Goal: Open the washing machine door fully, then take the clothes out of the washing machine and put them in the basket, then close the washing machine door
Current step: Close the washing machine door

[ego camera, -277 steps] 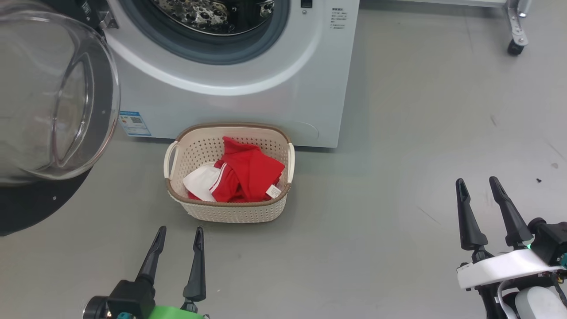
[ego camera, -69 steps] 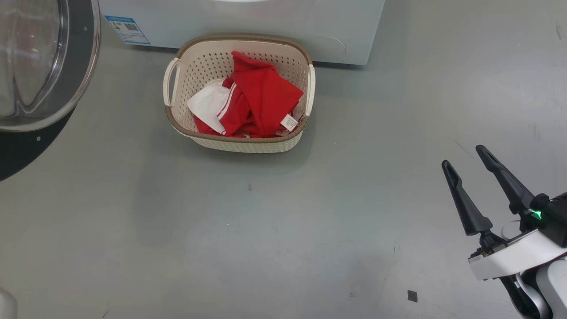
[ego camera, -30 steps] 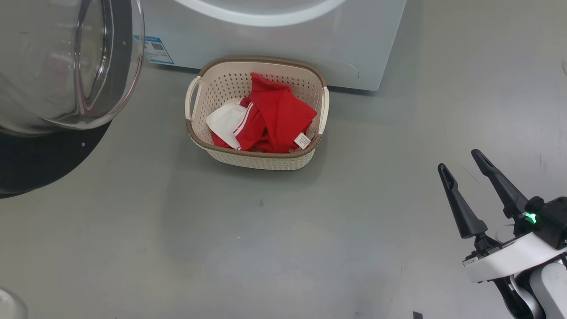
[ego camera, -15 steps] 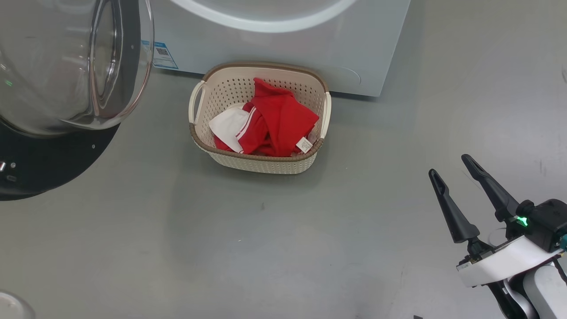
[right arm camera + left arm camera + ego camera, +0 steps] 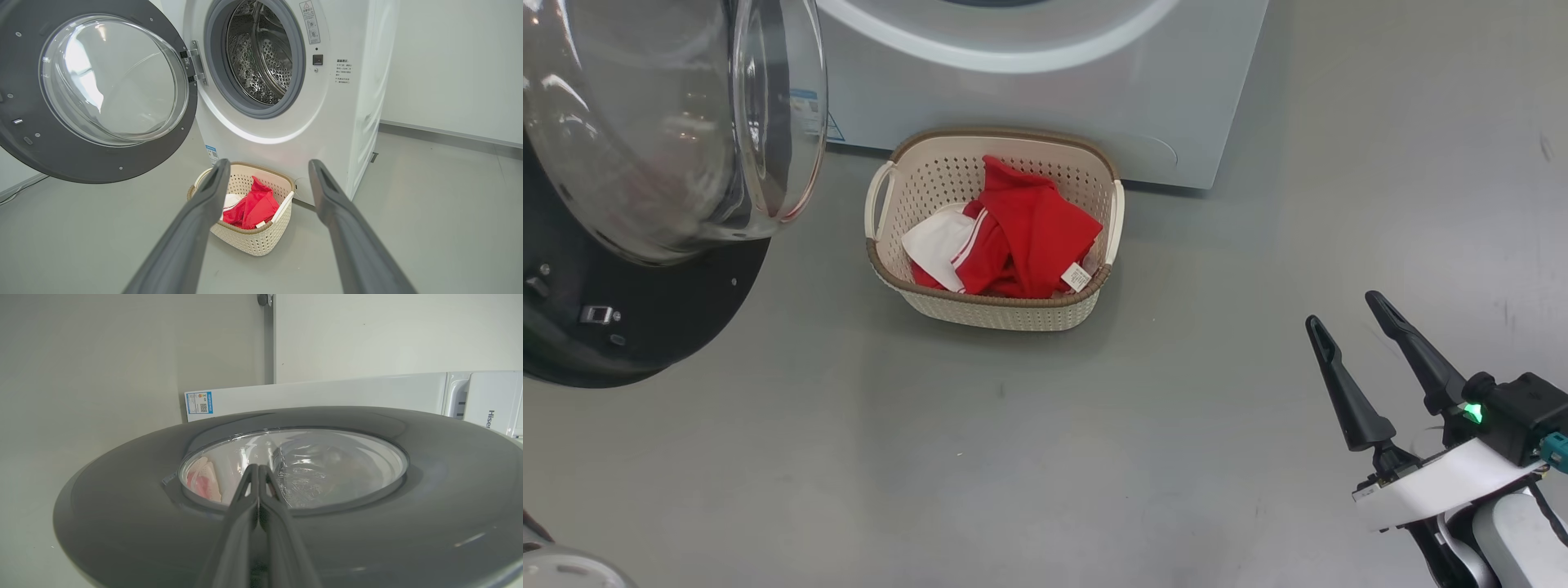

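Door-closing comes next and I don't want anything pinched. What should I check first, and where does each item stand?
1. Drum free of fabric in its visible part: ok.
2. All clothes inside the basket: ok.
3. Grey rubber ring with nothing draped over it: ok.
4. Basket low enough to clear the washing machine door as it swings: cannot tell.
5. Left gripper shut, tips at the door's outer face: ok.
6. Right gripper open, well off door and basket: ok.

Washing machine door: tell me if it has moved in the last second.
Yes. The washing machine door has swung toward the basket; its glass now overlaps the blue sticker.
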{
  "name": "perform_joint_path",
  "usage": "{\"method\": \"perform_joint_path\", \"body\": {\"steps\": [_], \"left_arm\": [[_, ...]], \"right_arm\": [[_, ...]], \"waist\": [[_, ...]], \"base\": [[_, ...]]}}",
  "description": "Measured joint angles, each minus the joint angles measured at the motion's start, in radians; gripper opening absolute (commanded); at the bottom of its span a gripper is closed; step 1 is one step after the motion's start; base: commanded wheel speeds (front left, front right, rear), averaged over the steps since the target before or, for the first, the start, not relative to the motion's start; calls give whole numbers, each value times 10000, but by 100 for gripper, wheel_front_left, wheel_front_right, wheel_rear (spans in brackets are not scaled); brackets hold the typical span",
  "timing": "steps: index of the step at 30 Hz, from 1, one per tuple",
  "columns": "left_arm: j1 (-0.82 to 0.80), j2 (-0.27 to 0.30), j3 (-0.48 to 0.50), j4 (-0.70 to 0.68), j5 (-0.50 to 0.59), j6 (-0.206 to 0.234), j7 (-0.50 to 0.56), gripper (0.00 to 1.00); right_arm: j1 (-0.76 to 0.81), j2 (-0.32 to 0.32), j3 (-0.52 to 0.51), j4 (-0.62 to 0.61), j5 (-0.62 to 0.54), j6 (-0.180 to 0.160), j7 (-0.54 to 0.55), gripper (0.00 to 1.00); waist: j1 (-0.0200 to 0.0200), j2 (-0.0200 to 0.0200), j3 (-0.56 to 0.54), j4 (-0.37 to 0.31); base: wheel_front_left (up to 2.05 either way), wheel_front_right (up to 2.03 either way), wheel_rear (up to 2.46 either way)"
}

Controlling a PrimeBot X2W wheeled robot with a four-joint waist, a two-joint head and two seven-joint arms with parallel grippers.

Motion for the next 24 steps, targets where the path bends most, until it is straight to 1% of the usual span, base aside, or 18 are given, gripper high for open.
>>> {"method": "perform_joint_path", "body": {"steps": [11,14,24], "left_arm": [[470,-339,-318,-71,-278,-531,965,0],[487,-420,-307,-196,-744,-642,1193,0],[593,-570,-497,-222,-1024,-963,1674,0]], "right_arm": [[12,318,86,130,-15,0,0,100],[12,345,136,134,-23,0,0,100],[10,370,150,144,-59,0,0,100]], "waist": [[0,0,-383,35],[0,0,-399,36],[0,0,-347,-19]], "base": [[0,0,0],[0,0,0],[0,0,0]]}}
